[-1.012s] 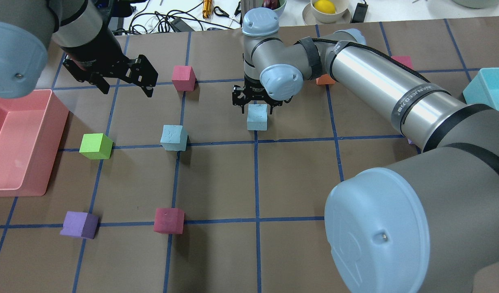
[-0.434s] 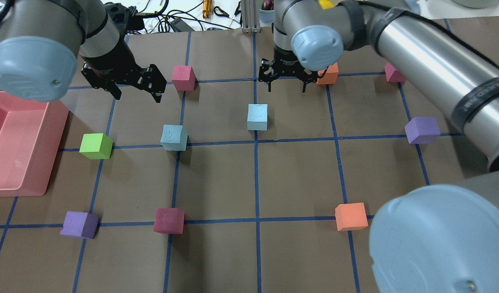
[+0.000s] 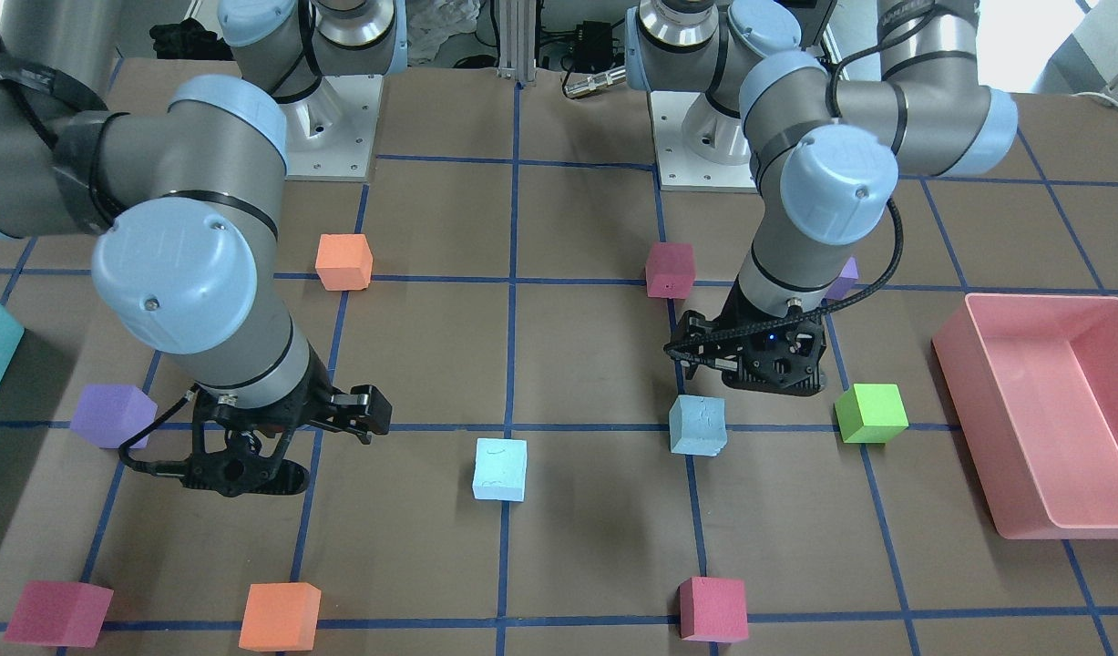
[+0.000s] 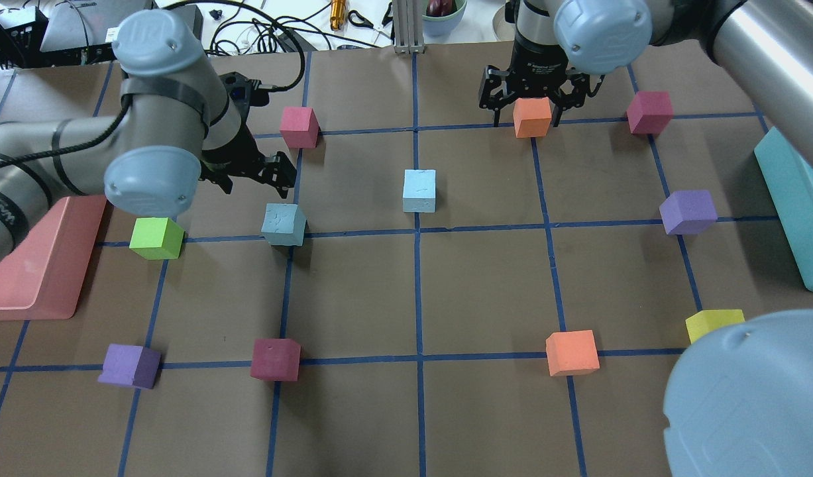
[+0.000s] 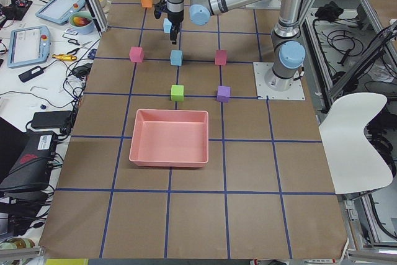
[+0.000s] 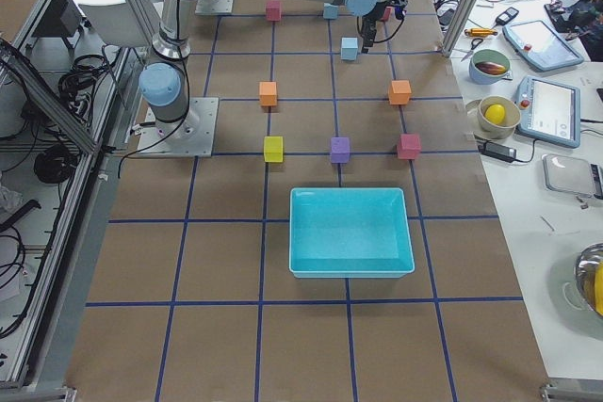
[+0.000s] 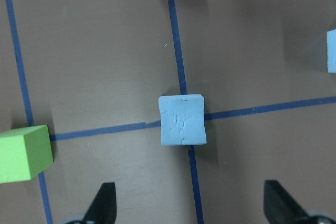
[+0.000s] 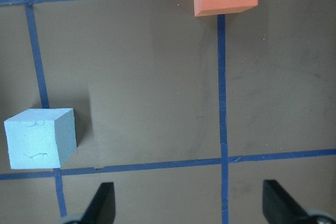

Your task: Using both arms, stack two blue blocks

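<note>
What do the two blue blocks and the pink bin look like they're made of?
Blue blocks: likely soft foam with a matte finish; their faces show dents and fine cracks, and the edges are slightly rounded. Pink bin: probably moulded plastic, smooth with a slight sheen, thin walls and rounded corners.

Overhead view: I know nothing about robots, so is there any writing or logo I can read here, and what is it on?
"WAN", the rest cut off by the picture's edge: black band on the left arm.
"UR", faint raised logo: that arm's joint cap.
Nothing else is readable.
</note>
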### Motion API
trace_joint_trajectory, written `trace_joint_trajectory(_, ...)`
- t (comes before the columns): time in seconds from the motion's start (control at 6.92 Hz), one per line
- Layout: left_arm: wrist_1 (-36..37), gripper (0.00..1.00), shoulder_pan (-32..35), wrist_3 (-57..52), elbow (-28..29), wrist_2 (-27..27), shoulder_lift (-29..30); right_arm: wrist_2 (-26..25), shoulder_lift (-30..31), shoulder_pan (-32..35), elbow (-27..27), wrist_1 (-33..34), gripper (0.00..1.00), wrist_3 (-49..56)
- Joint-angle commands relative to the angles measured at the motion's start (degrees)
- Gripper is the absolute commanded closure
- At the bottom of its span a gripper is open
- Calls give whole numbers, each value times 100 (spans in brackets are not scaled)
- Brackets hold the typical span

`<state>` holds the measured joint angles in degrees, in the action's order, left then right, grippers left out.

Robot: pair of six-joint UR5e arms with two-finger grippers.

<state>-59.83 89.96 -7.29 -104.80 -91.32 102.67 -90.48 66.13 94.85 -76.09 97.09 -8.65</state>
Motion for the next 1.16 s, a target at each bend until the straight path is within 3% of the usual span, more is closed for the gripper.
trace_joint_trajectory(0.0, 848, 0, -5, 8, -418, 26, 463, -197, 626, -229, -29, -696, 0, 352)
trace_joint_trajectory(0.29, 1007, 0, 4, 8, -384, 0, 885, -251, 831, -397, -29, -718, 0, 794)
trace_joint_trajectory(0.43, 1339, 8, 4, -18, -401, 0, 1035, -173, 875, -441, -38, -840, 0, 838)
trace_joint_trajectory(0.58, 1369, 69, 4, -36, -392, -9, 1080, -163, 1084, -433, -99, -1041, 0, 769)
trace_joint_trajectory(0.72, 1351, 100, 4, -36, -349, -9, 1063, -163, 1269, -424, -308, -1017, 0, 750)
trace_joint_trajectory(0.87, 1238, 100, 12, -27, -148, -9, 993, -198, 1428, -406, -545, -947, 0, 829)
trace_joint_trajectory(1.01, 654, 100, 82, 225, 350, 35, 992, -190, 1499, -406, -669, -938, 0, 812)
